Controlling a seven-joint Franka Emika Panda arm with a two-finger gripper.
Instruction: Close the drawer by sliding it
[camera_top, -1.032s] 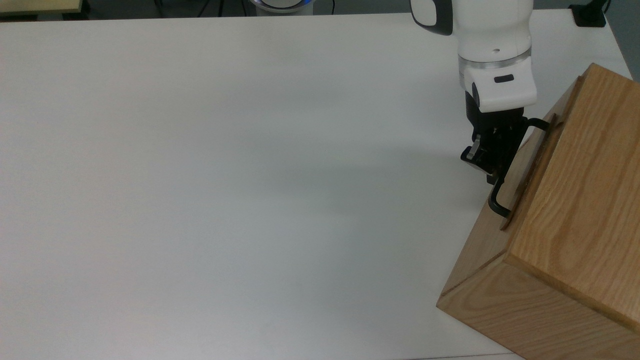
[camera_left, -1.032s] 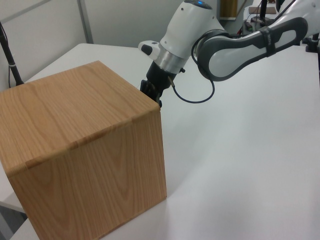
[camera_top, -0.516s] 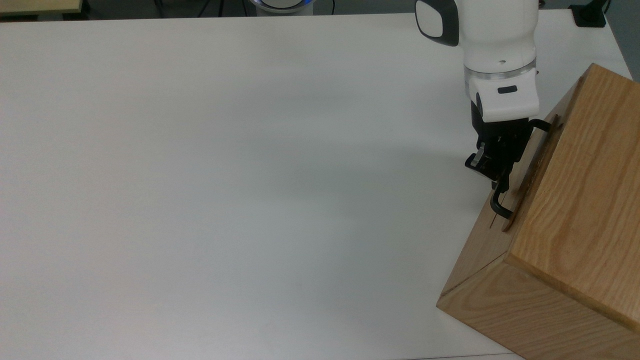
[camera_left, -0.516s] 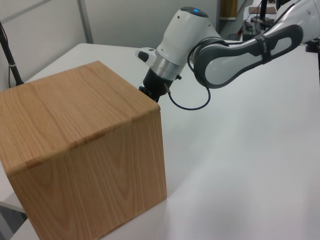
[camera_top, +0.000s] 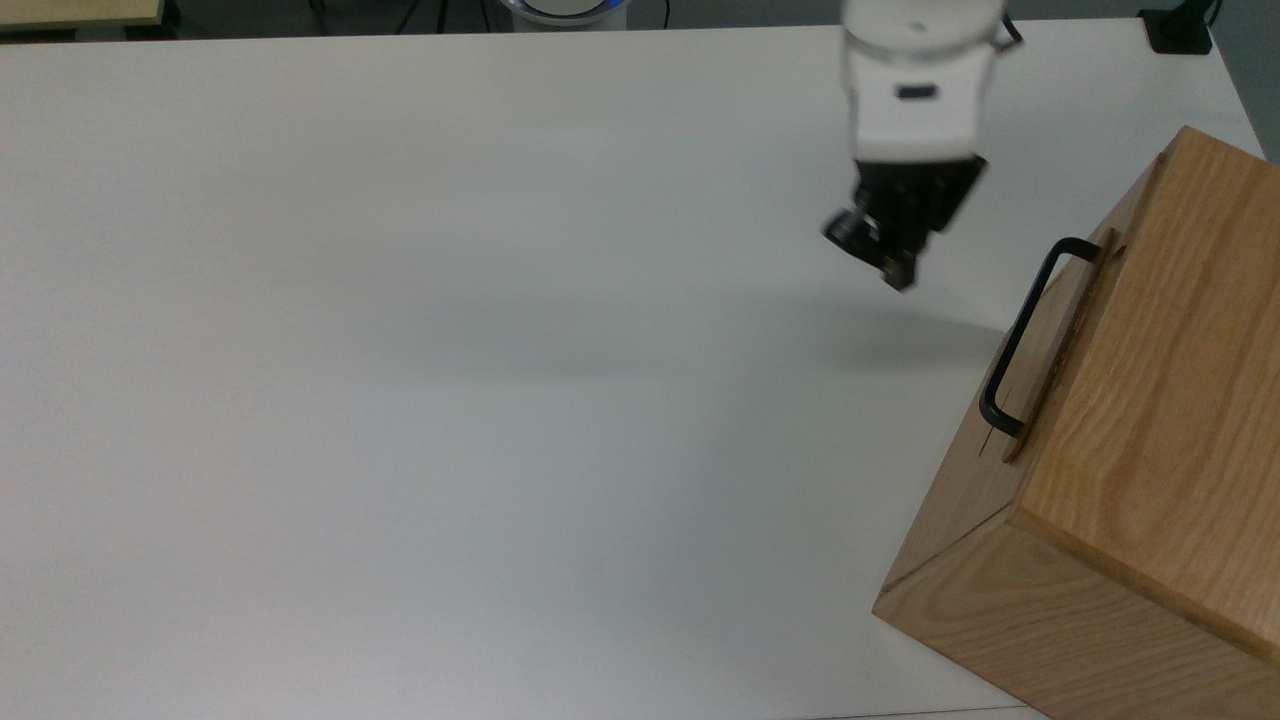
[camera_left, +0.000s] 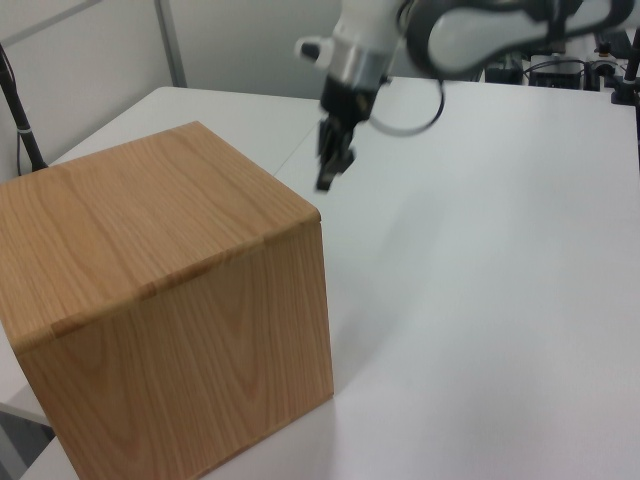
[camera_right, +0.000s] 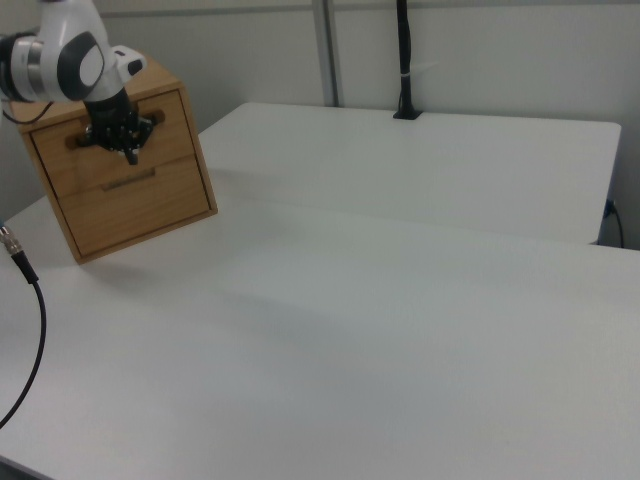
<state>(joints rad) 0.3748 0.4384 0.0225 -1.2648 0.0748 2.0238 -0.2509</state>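
Jaw state cannot be determined: the gripper (camera_top: 899, 262) is motion-blurred in the top view and too small to resolve in the left and right views, and nothing is seen between its fingers.

1. Table (camera_top: 450, 350): a white surface carrying the whole scene.
2. Cabinet (camera_top: 1130, 480): an oak-grain box standing at the top view's right edge, turned at an angle to the table edges. In the left view (camera_left: 170, 330) it occupies the left view's lower left.
3. Arm (camera_top: 915, 70): the white wrist enters from the upper edge of the top view, with the gripper pointing downward above the bare table.
4. Drawer (camera_top: 1062, 330): the upper front panel sits flush with the cabinet face, fully pushed in. In the right view (camera_right: 150, 135) a second drawer front lies below it.
5. Handle (camera_top: 1022, 335): a black U-shaped bar projecting from the drawer front.
6. Gripper: located near the handle, toward the top view's left and above it, apart from it and not touching the cabinet.
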